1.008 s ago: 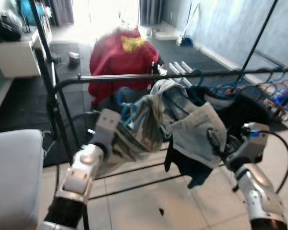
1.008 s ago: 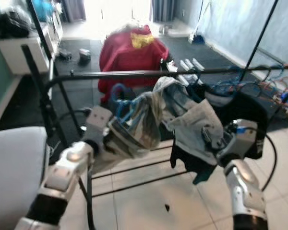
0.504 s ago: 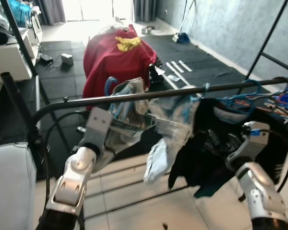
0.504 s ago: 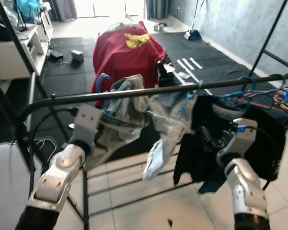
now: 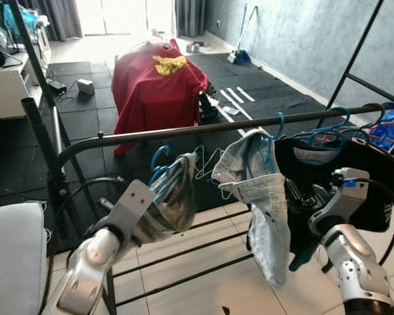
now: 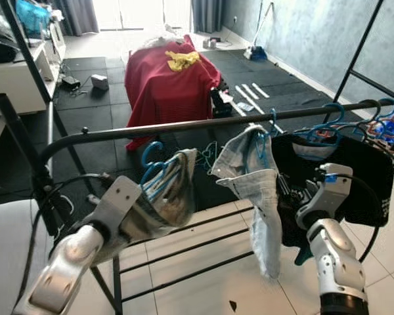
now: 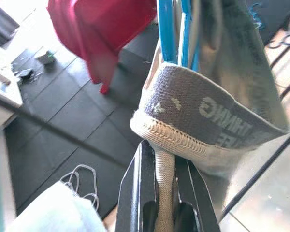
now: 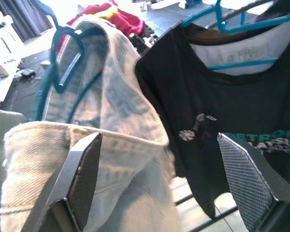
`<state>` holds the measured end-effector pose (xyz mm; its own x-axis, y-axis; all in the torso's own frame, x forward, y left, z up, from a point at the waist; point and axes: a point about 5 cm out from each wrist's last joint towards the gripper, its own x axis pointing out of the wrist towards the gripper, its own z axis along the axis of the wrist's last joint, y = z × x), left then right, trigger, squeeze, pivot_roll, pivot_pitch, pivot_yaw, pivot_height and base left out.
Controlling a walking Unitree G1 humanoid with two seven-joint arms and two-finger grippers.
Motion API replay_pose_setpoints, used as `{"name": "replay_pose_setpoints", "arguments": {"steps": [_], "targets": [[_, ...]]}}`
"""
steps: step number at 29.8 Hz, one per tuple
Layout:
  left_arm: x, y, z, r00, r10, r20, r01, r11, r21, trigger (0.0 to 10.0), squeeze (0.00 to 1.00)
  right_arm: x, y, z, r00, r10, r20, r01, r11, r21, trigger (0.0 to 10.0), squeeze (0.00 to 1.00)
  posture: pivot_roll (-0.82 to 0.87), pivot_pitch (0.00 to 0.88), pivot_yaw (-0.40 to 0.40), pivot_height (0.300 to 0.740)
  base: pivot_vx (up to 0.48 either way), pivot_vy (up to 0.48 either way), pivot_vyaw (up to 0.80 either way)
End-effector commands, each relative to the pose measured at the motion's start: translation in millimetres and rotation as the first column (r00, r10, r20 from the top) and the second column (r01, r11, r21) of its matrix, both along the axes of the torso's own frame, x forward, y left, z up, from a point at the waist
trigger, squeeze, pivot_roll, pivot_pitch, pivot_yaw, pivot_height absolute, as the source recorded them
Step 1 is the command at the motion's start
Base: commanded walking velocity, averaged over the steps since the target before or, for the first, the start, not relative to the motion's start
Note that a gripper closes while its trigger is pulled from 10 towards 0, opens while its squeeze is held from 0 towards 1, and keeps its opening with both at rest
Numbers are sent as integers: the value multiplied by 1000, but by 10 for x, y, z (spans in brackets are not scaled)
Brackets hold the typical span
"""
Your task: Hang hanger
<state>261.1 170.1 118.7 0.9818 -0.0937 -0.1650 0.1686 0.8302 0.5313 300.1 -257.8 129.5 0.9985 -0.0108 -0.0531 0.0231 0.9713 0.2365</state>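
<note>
Grey cloth on a blue hanger [image 5: 159,172] sits pinched in your left gripper [image 7: 165,212] just below the rail [image 5: 184,132], while your right gripper [image 8: 157,179] gapes wide beside hung pale jeans [image 5: 262,203].

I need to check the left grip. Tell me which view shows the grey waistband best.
The left wrist view: the grey waistband sits close up, its fabric pinched between the left gripper fingers, blue hanger above. Both eye views show it as a small bundle below the rail.
</note>
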Motion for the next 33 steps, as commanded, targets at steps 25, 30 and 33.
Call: {"name": "replay_pose_setpoints", "arguments": {"steps": [25, 30, 33], "targets": [[-12, -179, 599, 948, 15, 318, 33, 989, -147, 10000, 0, 13, -11, -33, 1000, 0, -29, 0, 1000, 18, 10000, 0, -41, 74, -64, 740, 0, 0, 0], [4, -242, 382, 992, 54, 112, -16, 948, -319, 10000, 0, 11, -13, -30, 1000, 0, -29, 1, 1000, 18, 10000, 0, -43, 80, -61, 740, 0, 0, 0], [9, -254, 385, 993, 71, 96, -31, 931, -363, 10000, 0, 8, -11, -31, 1000, -1, -29, 1, 1000, 19, 10000, 0, -43, 78, -61, 740, 0, 0, 0]]}}
